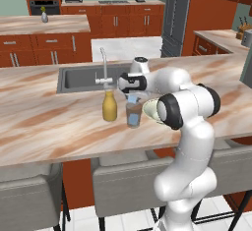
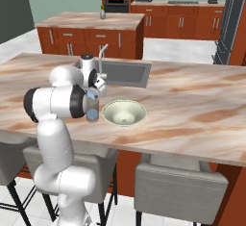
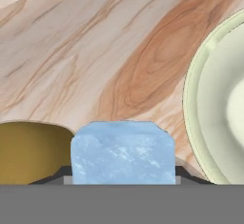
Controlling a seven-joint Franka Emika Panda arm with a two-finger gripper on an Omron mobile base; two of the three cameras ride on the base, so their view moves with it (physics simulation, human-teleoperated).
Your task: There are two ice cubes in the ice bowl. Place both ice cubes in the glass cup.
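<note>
gripper (image 1: 132, 99) pinching ice cube (image 3: 123, 152) | above glass cup (image 1: 133, 114) | ice bowl (image 2: 124, 112) beside cup

Frosty, translucent pale-blue ice cube (image 3: 122, 152); clear greyish glass cup (image 1: 133, 113); smooth, glossy cream-green ice bowl (image 2: 124, 112); polished wood-grain counter (image 3: 95, 51); opaque mustard-yellow bottle (image 1: 110, 106); matt grey sink basin (image 1: 81, 78).

yellow bottle (image 1: 110, 106): upright on marble desk (image 1: 49, 122) | sink (image 1: 81, 77): behind it, with faucet (image 1: 104, 68) | grey stools (image 1: 125, 181): below desk edge
</note>
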